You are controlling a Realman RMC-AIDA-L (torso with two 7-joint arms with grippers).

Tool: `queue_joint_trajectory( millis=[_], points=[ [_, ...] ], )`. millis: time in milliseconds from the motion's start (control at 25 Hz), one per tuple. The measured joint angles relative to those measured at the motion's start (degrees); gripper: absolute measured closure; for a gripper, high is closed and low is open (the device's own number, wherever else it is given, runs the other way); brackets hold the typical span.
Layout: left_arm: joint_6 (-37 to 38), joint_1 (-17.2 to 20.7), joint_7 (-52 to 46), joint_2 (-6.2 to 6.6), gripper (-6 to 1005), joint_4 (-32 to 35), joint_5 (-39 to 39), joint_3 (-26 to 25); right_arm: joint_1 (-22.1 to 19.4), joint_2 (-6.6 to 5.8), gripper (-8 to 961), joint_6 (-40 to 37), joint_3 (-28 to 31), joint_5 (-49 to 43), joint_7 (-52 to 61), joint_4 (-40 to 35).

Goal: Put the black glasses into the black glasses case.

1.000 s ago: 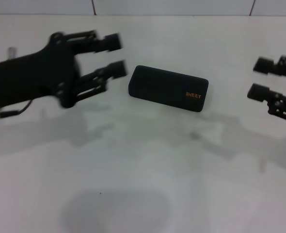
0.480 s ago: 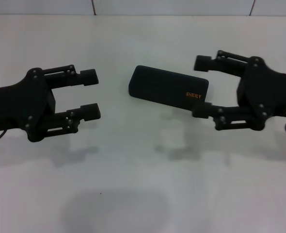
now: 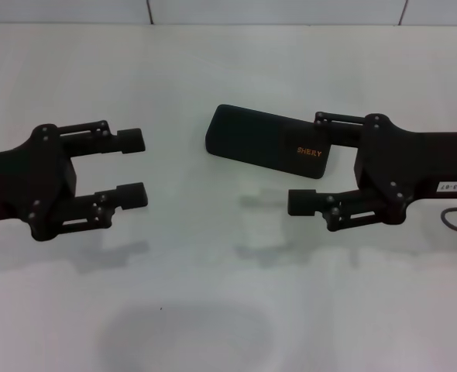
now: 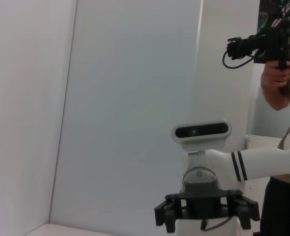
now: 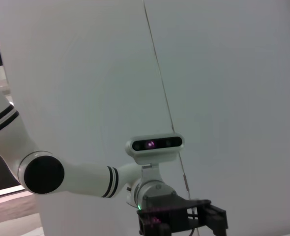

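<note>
On white table (image 3: 213, 271), closed black glasses case (image 3: 267, 141) (orange lettering)

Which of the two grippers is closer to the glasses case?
The right gripper: its upper finger reaches over the lettered end of the closed black glasses case. The left gripper stands apart, with bare table between it and the case.

White worktop (image 3: 213, 294), one item on it.
Black glasses case (image 3: 269, 141) lies flat toward the far middle, lid closed, set at a slight angle, orange lettering near its right end. Surface around it is plain white with soft shadows.
</note>
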Motion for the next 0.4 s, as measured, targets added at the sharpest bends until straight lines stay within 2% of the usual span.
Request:
queue_joint_trajectory(
  millis=[200,400],
  points=[
    [0.03,0.11,-0.01,-0.03,333,-0.11,1.19,0.23,-0.02,0.04,68,-0.88,-0.05,-0.06,0.02,0.00],
    [0.04,-0.33,0.43,-0.90,333,-0.63,2.40,0.29,-0.52,0.13,68,-0.93,0.10,0.04,0.03,0.23]
  ],
)
